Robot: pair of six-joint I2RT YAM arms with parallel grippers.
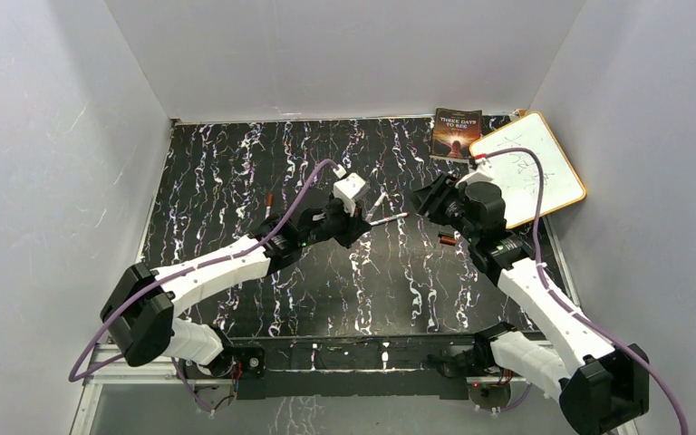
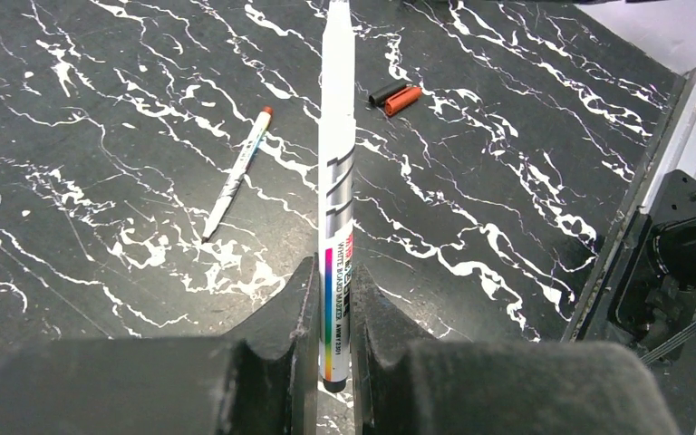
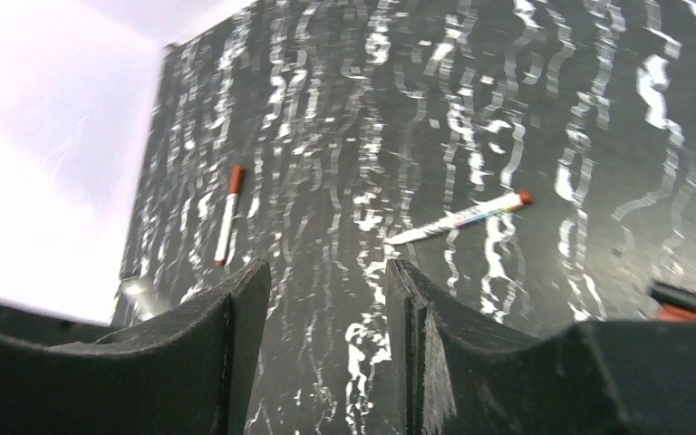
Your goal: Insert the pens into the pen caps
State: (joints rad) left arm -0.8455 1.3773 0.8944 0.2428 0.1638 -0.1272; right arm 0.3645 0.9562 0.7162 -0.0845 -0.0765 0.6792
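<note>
The left gripper (image 2: 335, 299) is clamped on a slim white stick pen (image 2: 337, 163), gripping it low on the barrel. The pen juts out over the middle of the black, white-veined bench (image 1: 236, 163) towards the right gripper (image 3: 326, 290), whose fingers stand apart with nothing between them. A second white pen (image 2: 236, 172), red at one end, lies flat on the bench near the middle. A third white pen (image 3: 228, 216) lies left of the middle. A short reddish-brown tube cap (image 2: 405, 100) and a black tube cap (image 2: 382, 91) lie touching, side by side, right of the middle.
</note>
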